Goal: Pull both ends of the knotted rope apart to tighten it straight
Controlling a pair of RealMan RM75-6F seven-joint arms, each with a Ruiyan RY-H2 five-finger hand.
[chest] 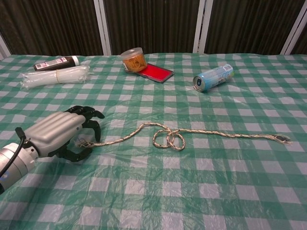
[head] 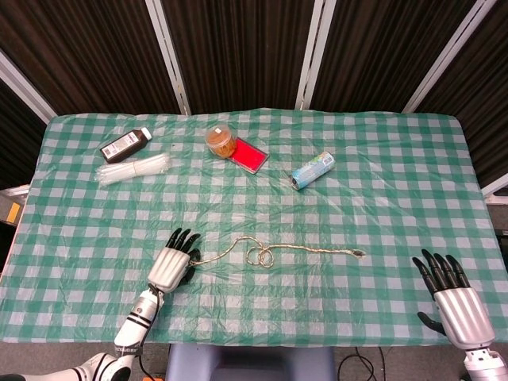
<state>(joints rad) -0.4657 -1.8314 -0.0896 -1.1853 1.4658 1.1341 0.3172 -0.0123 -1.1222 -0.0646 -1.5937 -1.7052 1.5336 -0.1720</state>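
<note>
The knotted rope lies along the near half of the table, with its loose knot near the middle. In the chest view the rope runs from a frayed left end to a right tip, and the knot sits between them. My left hand arches over the rope's left end. The chest view shows the left hand with fingers above and thumb below that frayed end, apart from each other. My right hand hovers at the table's near right edge with fingers spread, well right of the rope's tip, holding nothing.
At the back of the green checked tablecloth lie a dark bottle, a bundle of white straws, a clear-lidded jar with orange contents, a red flat box and a blue can on its side.
</note>
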